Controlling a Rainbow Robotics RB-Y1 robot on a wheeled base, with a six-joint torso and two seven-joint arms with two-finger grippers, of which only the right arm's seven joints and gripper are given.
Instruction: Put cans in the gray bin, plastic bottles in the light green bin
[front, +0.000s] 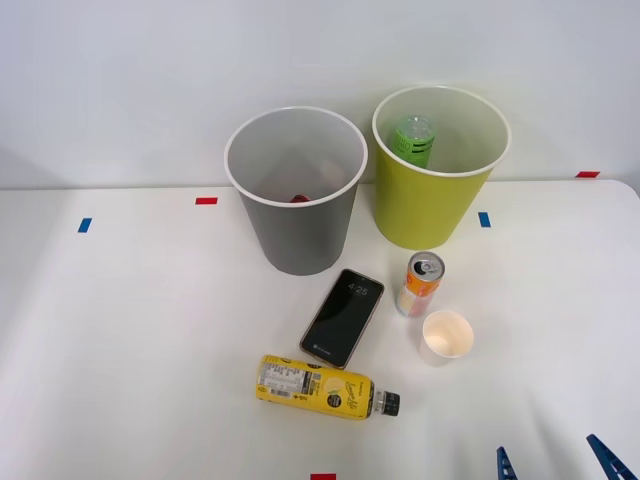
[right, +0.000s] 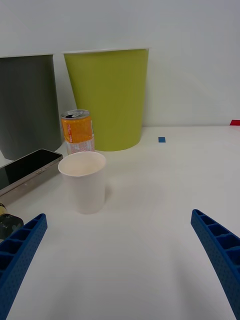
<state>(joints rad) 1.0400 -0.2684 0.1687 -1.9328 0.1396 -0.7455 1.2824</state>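
An orange-and-white can (front: 422, 284) (right: 78, 132) stands upright in front of the light green bin (front: 437, 200) (right: 110, 97). A green ribbed bottle (front: 413, 139) leans inside that bin. The gray bin (front: 296, 215) (right: 26, 102) stands to its left, with something red at its bottom. A yellow-labelled bottle (front: 320, 386) with a black cap lies on its side near the front; its cap (right: 7, 225) peeks into the wrist view. My right gripper (front: 560, 462) (right: 120, 255) is open low at the front right, its blue fingers wide apart, empty, facing the cup and can.
A white paper cup (front: 446, 336) (right: 85, 181) stands just in front of the can, between it and my gripper. A black smartphone (front: 342, 317) (right: 27, 167) lies flat left of the can. Small red and blue tape marks (front: 206, 200) dot the white table (front: 140, 350).
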